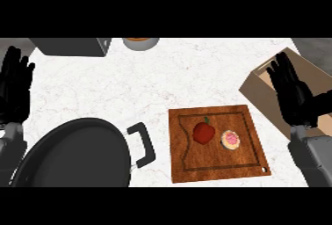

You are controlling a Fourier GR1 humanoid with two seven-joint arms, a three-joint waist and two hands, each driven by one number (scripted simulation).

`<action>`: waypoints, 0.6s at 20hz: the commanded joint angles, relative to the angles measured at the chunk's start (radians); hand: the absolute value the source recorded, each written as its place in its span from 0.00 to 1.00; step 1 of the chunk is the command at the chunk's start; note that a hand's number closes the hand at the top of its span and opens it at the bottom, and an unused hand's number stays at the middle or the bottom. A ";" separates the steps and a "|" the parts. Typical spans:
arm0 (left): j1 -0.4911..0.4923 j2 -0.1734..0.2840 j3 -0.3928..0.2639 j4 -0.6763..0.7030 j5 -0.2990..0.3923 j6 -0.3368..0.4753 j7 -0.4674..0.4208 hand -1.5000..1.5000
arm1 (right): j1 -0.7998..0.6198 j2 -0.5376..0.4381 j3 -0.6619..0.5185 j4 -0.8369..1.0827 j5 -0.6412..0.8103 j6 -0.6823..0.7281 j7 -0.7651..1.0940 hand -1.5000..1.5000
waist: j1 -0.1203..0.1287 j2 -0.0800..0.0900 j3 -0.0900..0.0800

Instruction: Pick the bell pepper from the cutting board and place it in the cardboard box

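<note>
Two hands show, neither holding anything. Nearest the robot, a large black pan (74,154) fills the lower left of the counter (162,74), its handle pointing toward the cutting board (217,169).

Cutting board: wooden, lower centre-right, with a groove running round its edge. The bell pepper (203,132) lies on its upper middle; red, small, green stem pointing away from the robot. Just beside it to the right, apart or barely touching, sits a small round pink-topped item (230,139), possibly a pastry.

Handling, judged: the pepper is probably light and hollow, with a stiff wall but smooth, glossy skin, so it may slip or roll under a pinch. Best hold seems to be across the body at its widest part, thumb on one side and fingers on the other, not by the thin stem. An approach from the left or from above would keep clear of the pink item.

Right hand (295,99): fingers straight and spread, raised at the right edge over the cardboard box (259,90), which lies beyond the board's far right corner. Left hand (16,88): fingers straight, resting at the left edge.

Far edge: a dark grey block (71,46) and a round pale cup with orange contents (140,43).
</note>
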 commanded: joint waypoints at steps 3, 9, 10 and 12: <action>0.050 0.051 -0.094 -0.083 -0.073 -0.121 -0.075 0.50 | -0.026 -0.064 0.017 -0.192 0.192 -0.262 0.076 0.00 | -0.057 0.017 0.002; 0.074 0.098 -0.239 -0.110 -0.149 -0.250 -0.097 0.50 | 0.098 -0.264 0.090 -0.212 0.473 -0.392 0.234 0.00 | -0.137 0.008 -0.005; 0.054 0.080 -0.259 -0.112 -0.155 -0.255 -0.098 0.50 | 0.112 -0.263 0.122 -0.250 0.531 -0.433 0.257 0.00 | -0.123 0.019 -0.002; 0.083 0.077 -0.271 -0.106 -0.166 -0.270 -0.134 0.50 | 0.145 -0.314 0.176 -0.346 0.617 -0.438 0.343 0.00 | -0.111 0.019 -0.003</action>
